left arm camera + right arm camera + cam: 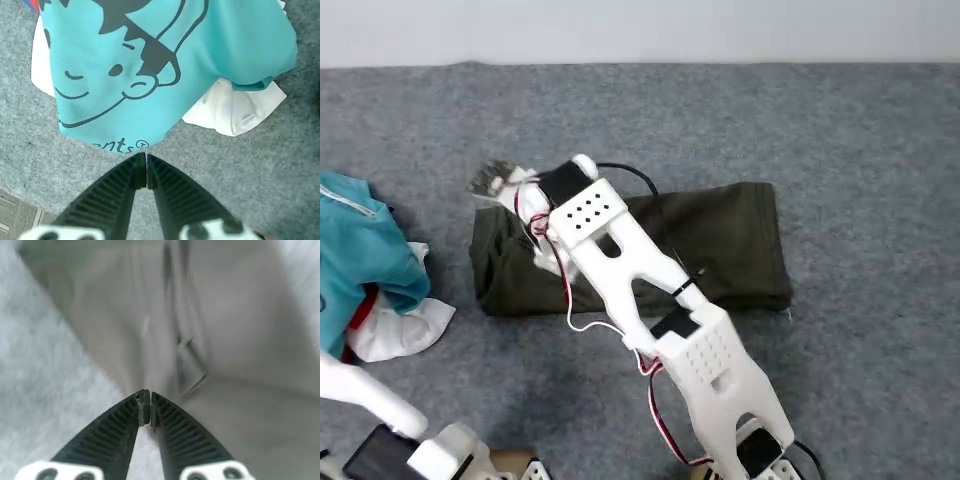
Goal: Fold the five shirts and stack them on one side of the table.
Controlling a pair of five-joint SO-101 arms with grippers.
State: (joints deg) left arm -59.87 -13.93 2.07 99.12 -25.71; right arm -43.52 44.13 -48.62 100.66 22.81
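Note:
A dark olive shirt [720, 240] lies folded across the middle of the grey carpeted table. The right arm stretches over it, with my right gripper [500, 183] over the shirt's left part, toward its near edge. In the right wrist view that gripper [145, 407] is shut, and the olive fabric [225, 330] draws to a point at its tips, so it seems pinched there. A teal shirt with a dark cartoon print [150, 65] lies crumpled at the left edge [360, 250] over a white garment [235, 110]. My left gripper [146, 167] is shut and holds nothing, just short of the teal hem.
The white garment [400, 330] sticks out from under the teal shirt, with a bit of red beside it. The left arm's white base [380, 400] sits at the front left. Bare grey carpet [860, 150] spreads over the right and back of the table.

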